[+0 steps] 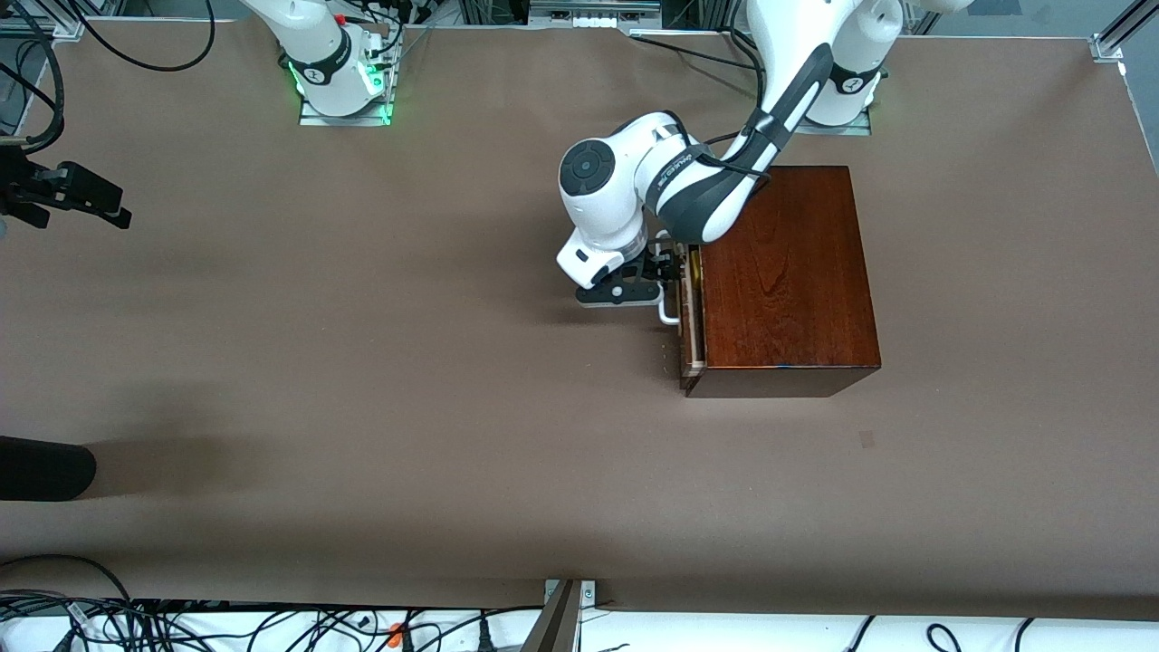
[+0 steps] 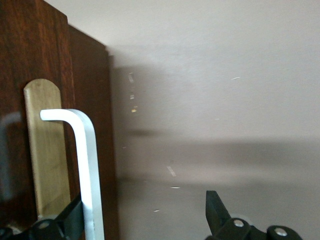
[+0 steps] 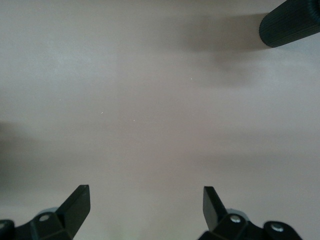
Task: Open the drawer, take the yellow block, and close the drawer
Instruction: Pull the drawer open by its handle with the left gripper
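Note:
The dark reddish-brown wooden box (image 1: 788,272) stands toward the left arm's end of the table. Its drawer (image 1: 692,335) is pulled out a little, and a narrow pale strip of its inside shows. A thin yellow sliver (image 1: 694,264) shows in the gap; I cannot tell whether it is the yellow block. My left gripper (image 1: 668,268) is open at the white loop handle (image 1: 668,313). In the left wrist view the handle (image 2: 86,150) stands between the fingers, close against one fingertip (image 2: 72,215). My right gripper (image 1: 95,201) is open and empty, waiting over the right arm's end of the table.
A black cylindrical object (image 1: 45,468) lies at the table's edge at the right arm's end, nearer to the front camera; it also shows in the right wrist view (image 3: 290,22). Bare brown table (image 1: 407,362) spreads in front of the drawer.

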You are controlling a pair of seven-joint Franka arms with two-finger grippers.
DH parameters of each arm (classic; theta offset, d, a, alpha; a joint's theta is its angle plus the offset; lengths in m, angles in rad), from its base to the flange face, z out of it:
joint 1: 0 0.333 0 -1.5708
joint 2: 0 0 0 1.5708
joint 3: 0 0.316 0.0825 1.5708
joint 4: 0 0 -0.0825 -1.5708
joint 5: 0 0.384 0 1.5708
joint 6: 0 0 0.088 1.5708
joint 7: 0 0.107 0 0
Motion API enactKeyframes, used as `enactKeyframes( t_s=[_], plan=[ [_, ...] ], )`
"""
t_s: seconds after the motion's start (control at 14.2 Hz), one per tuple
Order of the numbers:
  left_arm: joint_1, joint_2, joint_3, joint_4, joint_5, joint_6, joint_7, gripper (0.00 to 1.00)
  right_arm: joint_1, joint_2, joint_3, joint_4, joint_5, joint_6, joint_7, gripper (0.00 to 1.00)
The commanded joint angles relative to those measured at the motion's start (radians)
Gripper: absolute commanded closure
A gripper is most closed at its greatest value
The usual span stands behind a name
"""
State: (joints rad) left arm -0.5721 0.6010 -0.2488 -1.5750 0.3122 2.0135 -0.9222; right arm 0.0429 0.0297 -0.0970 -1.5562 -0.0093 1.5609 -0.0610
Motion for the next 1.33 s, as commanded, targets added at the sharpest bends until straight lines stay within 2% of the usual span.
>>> enactKeyframes(
  t_s=[0.0,1.26],
  plan=[
    [-0.031,0.031,-0.003,0.064,-0.082,0.103,-0.001,0.0,-0.009,-0.027,0.002,-0.019,0.014,0.005,-0.019,0.0],
    [-0.088,0.082,-0.004,0.124,-0.154,0.149,-0.023,0.0,-0.009,-0.027,0.0,-0.019,0.015,0.001,-0.019,0.0]
  ],
)
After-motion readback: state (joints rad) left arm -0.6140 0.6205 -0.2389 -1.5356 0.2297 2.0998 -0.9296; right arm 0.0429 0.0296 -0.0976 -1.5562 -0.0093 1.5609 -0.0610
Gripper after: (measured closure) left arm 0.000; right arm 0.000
